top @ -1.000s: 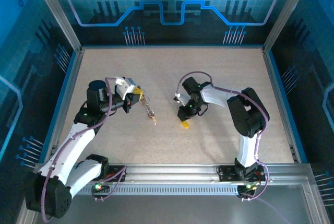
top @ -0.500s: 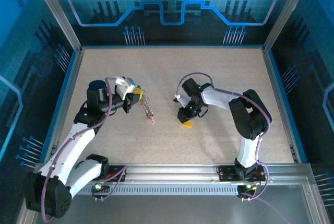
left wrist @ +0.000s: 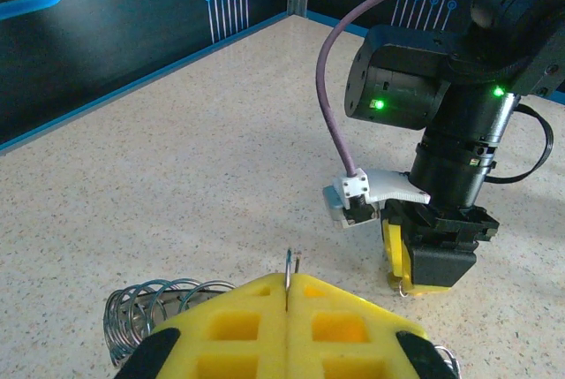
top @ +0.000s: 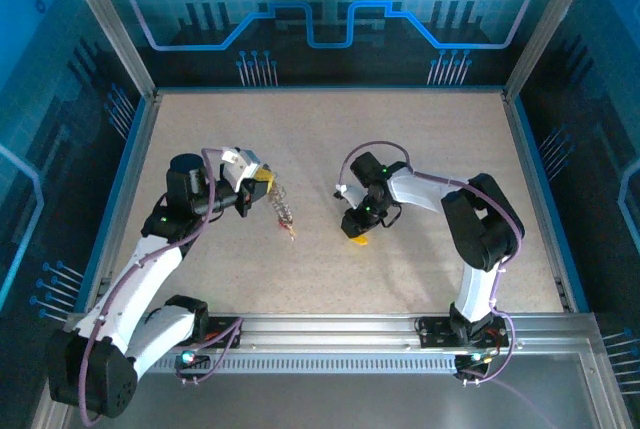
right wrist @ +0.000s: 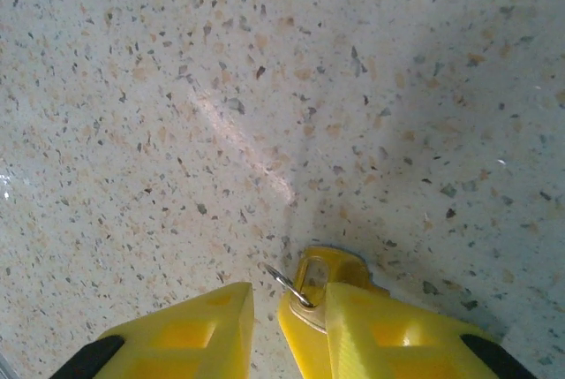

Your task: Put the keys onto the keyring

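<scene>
My left gripper point(top: 262, 181) point(left wrist: 289, 295) is shut on the keyring point(left wrist: 289, 264), whose thin silvery edge sticks up between the yellow pads. A bunch of wire loops with a red tag point(top: 285, 214) point(left wrist: 146, 308) hangs from it, down toward the table. My right gripper point(top: 357, 232) point(right wrist: 287, 301) points down at the table with its jaws apart. One of the keys, with a yellow tag point(right wrist: 322, 271) point(top: 356, 240) and a small wire loop point(right wrist: 287, 282), rests against the inner side of the right finger point(right wrist: 388, 326). A gap separates it from the other finger point(right wrist: 190, 330).
The speckled tabletop point(top: 330, 139) is bordered by a blue rim and dark walls. The right arm's wrist and purple cable point(left wrist: 424, 96) stand close in front of my left gripper. A metal rail point(top: 330, 329) runs along the near edge.
The right gripper's jaws have spread apart over the yellow-tagged key. The left gripper holds still, and its hanging loops have swung slightly.
</scene>
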Controlling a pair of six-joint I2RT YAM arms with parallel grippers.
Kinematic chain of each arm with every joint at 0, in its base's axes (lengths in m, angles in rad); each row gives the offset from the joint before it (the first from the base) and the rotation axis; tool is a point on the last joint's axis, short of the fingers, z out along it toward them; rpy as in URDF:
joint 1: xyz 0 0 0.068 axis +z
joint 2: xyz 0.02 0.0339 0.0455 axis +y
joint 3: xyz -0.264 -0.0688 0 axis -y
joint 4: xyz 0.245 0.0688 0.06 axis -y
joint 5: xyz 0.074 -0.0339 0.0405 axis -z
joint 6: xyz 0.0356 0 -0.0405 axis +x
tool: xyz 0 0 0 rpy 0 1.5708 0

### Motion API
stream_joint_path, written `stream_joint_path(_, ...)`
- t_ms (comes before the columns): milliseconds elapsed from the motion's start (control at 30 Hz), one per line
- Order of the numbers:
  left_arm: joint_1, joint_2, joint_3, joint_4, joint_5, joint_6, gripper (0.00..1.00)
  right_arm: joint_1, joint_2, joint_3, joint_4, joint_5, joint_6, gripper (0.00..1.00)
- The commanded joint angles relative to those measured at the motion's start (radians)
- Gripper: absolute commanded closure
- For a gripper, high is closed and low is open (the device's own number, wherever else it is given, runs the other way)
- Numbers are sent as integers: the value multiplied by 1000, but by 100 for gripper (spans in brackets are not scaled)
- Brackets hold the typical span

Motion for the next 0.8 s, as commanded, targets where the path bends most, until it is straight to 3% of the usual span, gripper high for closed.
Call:
stream_joint_path(0,-5,-4,40,23,8,6,100,12,-21,-4,0,21,12,71)
stream_joint_path(133,-5,-6,39,20,4,5,100,26,-82,-18,15,82,107,70)
stream_joint_path(233,-5,-2,39,26,8,6,100,36,-93,-3,-13,215,265,70)
stream_joint_path(333,-6,2,42,19,11,5,100,44,-125,-12,-13,246,392,70)
stream_joint_path(500,-6,8,41,24,12,5,100,66,-151,-1,-111,300,740,67)
stream_joint_path(633,-6,3,44,20,12,6,100,143,-153,17,-114,313,957,64)
stream_joint_path(767,-6,-1,43,21,12,7,100,211,-104,58,-142,410,1052,61)
